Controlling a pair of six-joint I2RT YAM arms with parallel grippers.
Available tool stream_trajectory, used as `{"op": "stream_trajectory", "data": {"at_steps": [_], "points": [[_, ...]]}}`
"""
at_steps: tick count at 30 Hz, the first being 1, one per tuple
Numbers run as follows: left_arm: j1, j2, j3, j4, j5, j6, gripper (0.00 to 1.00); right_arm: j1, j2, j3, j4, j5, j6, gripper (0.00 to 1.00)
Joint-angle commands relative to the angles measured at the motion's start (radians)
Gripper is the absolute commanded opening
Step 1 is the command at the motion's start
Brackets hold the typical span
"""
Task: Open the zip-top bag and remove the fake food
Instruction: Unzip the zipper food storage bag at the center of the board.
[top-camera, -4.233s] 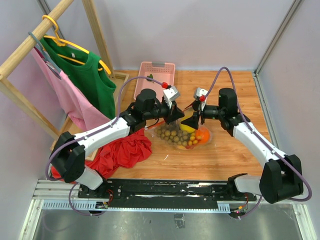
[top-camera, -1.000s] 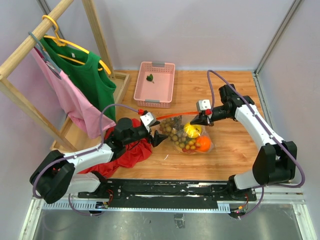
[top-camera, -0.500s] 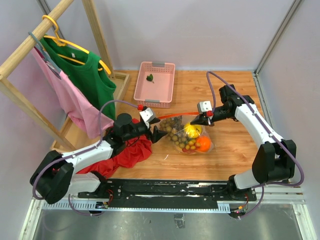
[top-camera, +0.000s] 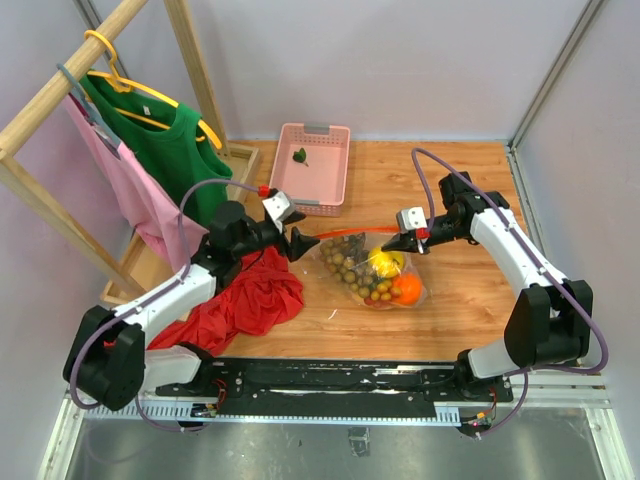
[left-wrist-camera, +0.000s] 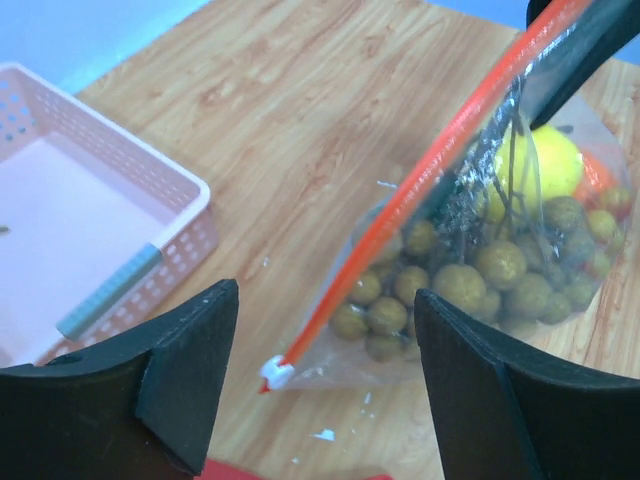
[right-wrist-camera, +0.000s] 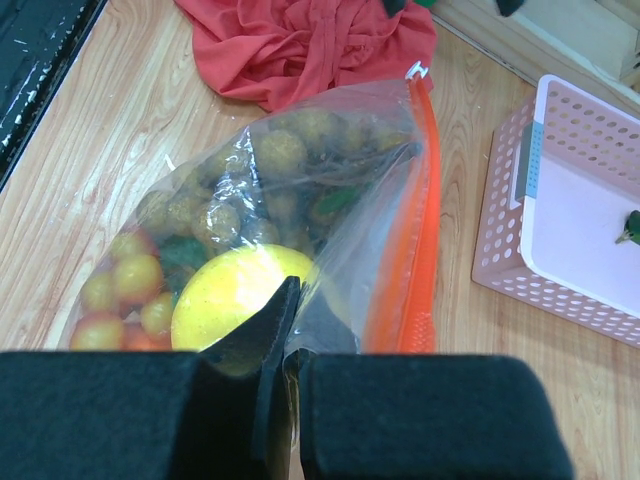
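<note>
zip-top bag, zip edge pinched in right hand

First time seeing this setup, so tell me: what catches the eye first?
A clear zip-top bag of fake food lies mid-table, pinched by the right hand, the left hand open at its other end. A red cloth lies crumpled near-left; a green shirt hangs far left.

Wooden table: pink basket far side, red cloth near-left, zip-top bag centre.
</note>
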Motion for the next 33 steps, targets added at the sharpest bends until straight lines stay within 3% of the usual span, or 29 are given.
{"op": "stream_trajectory", "data": {"at_steps": [1, 6, 13, 17, 22, 24, 28, 33], "points": [[0.046, 0.074, 0.128, -0.11, 0.226, 0.06, 0.73, -0.012, -0.014, -0.015, -0.051, -0.036, -0.052, 0.02], [0.047, 0.22, 0.26, -0.274, 0.341, 0.112, 0.62, -0.013, -0.012, -0.012, -0.051, -0.035, -0.064, 0.02], [0.045, 0.303, 0.324, -0.357, 0.378, 0.183, 0.57, -0.013, -0.006, -0.001, -0.069, -0.028, -0.08, 0.02], [0.045, 0.346, 0.352, -0.415, 0.385, 0.217, 0.41, -0.013, 0.005, 0.012, -0.09, -0.029, -0.095, 0.03], [0.045, 0.35, 0.368, -0.406, 0.36, 0.197, 0.11, -0.019, 0.016, 0.045, -0.129, -0.012, -0.106, 0.06], [0.045, 0.32, 0.364, -0.362, 0.336, 0.158, 0.01, -0.039, 0.019, 0.067, -0.134, -0.017, -0.073, 0.1], [0.022, 0.251, 0.351, -0.301, 0.262, 0.102, 0.0, -0.122, 0.018, 0.147, -0.178, -0.062, -0.022, 0.31], [-0.028, 0.209, 0.35, -0.276, 0.196, 0.07, 0.0, -0.171, -0.005, 0.255, -0.331, -0.034, -0.095, 0.58]]}}
